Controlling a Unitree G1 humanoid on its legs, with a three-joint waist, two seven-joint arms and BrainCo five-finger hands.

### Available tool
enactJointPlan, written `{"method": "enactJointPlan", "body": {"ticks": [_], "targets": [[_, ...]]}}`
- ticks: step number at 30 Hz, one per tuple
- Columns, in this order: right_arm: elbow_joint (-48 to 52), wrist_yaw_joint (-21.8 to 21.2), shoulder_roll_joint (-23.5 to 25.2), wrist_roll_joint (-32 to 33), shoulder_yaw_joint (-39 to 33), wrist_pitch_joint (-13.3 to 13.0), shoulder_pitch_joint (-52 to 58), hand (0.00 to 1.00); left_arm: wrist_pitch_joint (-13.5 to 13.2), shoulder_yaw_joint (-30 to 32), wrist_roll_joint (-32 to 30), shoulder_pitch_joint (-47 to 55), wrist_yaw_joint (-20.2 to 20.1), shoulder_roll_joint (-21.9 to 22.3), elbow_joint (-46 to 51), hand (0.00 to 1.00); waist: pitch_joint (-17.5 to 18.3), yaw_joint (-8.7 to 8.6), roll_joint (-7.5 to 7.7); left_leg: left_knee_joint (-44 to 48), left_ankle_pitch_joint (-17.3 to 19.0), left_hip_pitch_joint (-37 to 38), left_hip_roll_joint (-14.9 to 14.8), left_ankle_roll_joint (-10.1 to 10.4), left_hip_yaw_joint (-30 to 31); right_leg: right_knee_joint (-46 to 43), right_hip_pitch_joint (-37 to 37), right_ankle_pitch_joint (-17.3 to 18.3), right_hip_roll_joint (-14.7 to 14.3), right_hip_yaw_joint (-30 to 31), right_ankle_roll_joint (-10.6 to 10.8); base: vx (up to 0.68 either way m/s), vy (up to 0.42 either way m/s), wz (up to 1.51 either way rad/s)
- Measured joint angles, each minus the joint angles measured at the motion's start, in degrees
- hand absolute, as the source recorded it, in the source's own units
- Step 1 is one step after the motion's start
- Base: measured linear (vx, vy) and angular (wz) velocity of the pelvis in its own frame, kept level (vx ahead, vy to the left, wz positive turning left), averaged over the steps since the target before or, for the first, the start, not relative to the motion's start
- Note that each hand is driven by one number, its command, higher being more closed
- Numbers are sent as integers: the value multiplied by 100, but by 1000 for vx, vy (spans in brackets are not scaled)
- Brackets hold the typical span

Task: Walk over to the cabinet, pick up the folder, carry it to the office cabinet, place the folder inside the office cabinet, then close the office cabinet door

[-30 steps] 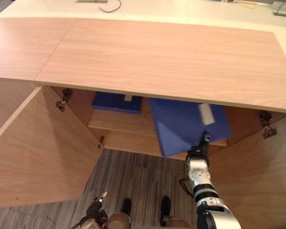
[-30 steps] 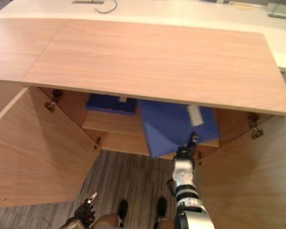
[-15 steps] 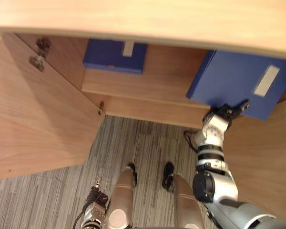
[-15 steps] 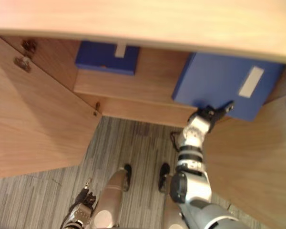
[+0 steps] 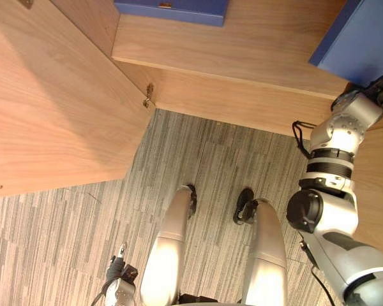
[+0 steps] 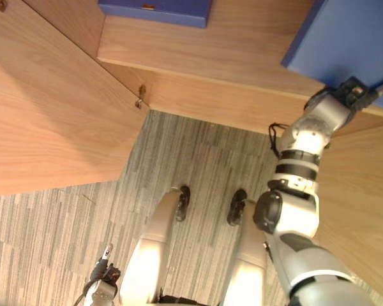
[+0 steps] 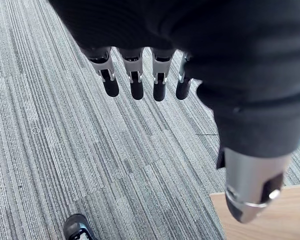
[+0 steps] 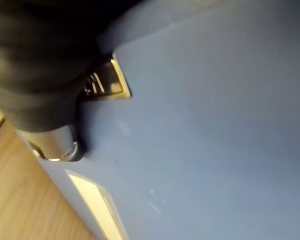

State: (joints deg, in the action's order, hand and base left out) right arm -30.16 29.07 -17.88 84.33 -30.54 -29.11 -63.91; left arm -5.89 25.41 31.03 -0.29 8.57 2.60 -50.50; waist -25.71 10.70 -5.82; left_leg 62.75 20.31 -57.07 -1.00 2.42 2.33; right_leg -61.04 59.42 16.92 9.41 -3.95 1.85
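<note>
While the folder [image 6: 345,38] is pinched at its lower edge by the R hand [image 6: 357,92], thumb on its face, it is held slanted just beyond that hand, over the cabinet shelf [image 5: 242,44] R end; L hand [image 7: 140,75] is seen slack, well apart.

You saw the folder [image 6: 345,38] cut off at one o'clock by the picture's edge, the right hand [image 6: 356,91] partly hidden against it; a second blue folder [image 5: 172,7] was clipped at twelve.
</note>
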Motion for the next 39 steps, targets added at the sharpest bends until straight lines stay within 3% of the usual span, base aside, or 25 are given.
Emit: {"method": "enactJointPlan", "body": {"ticks": [5, 9, 10, 16, 18, 23, 26, 30, 35, 39], "targets": [[-432, 58, -423, 71, 130, 256, -279, 100, 20, -146, -14, 3, 0, -13, 220, 0, -4, -33, -8, -178, -73, -17, 25, 42, 41, 112, 26, -31, 23, -51, -52, 39, 21, 7], [-575, 85, -505, 217, 408, 296, -604, 100, 6, -678, 12, -5, 19, -11, 488, 0, -10, -136, -13, -292, -105, 10, 3, 65, 45, 223, 1, -57, -3, -65, -84, 46, 25, -1], [-575, 96, -540, 225, 539, 256, -650, 0, 3, -805, 14, -6, 21, -6, 583, 0, -14, -148, -19, -333, -110, 53, -6, 73, 49, 259, -46, -57, -9, -77, -84, 49, 24, -2], [-556, 76, -580, 203, 726, -37, -993, 0, 1, -976, 29, -4, 113, -4, 676, 0, -40, -170, -48, -580, -195, 262, -8, 128, 101, 420, -250, -58, -10, -159, -88, 33, 5, 4], [-557, 12, -688, 97, 823, 14, -1013, 0, 0, -978, 28, -3, 112, -9, 688, 0, -42, -169, -46, -645, -223, 292, -7, 142, 121, 456, -280, -58, -5, -187, -88, 24, 0, 7], [-698, -470, -1236, -804, 1729, 710, -1089, 0, -21, -977, 25, 7, 84, -62, 805, 0, -44, -212, -45, -780, -300, 340, -28, 189, 143, 543, -314, -98, -19, -229, -148, 0, 0, 0], [-985, -666, -1365, -964, 2070, 1001, -1243, 0, -21, -977, 25, 11, 31, -85, 830, 0, -61, -235, -42, -939, -350, 474, -62, 174, 146, 709, -466, -173, -33, -290, -243, 11, 9, -2], [-1555, -1114, -1574, -1410, 3231, 1697, -1558, 0, -21, -980, 27, 17, -142, -133, 850, 0, -60, -273, -41, -1445, -561, 728, -141, 157, 114, 1248, -751, -404, -130, -364, -284, 21, 15, -3], [-2273, -1444, -1570, -2082, 4553, 2520, -1886, 0, -21, -1027, 45, 20, -216, -274, 1045, 0, -61, -280, -39, -1770, -691, 795, -235, 163, 61, 1623, -818, -606, -243, -362, -309, 52, 30, -6], [-2766, -1577, -1532, -2555, 5291, 2916, -1882, 0, -21, -1102, 50, 23, -293, -325, 1198, 0, -60, -208, -38, -2172, -834, 1005, -329, 148, -37, 2135, -1024, -850, -370, -316, -301, 57, 41, -18]]}}
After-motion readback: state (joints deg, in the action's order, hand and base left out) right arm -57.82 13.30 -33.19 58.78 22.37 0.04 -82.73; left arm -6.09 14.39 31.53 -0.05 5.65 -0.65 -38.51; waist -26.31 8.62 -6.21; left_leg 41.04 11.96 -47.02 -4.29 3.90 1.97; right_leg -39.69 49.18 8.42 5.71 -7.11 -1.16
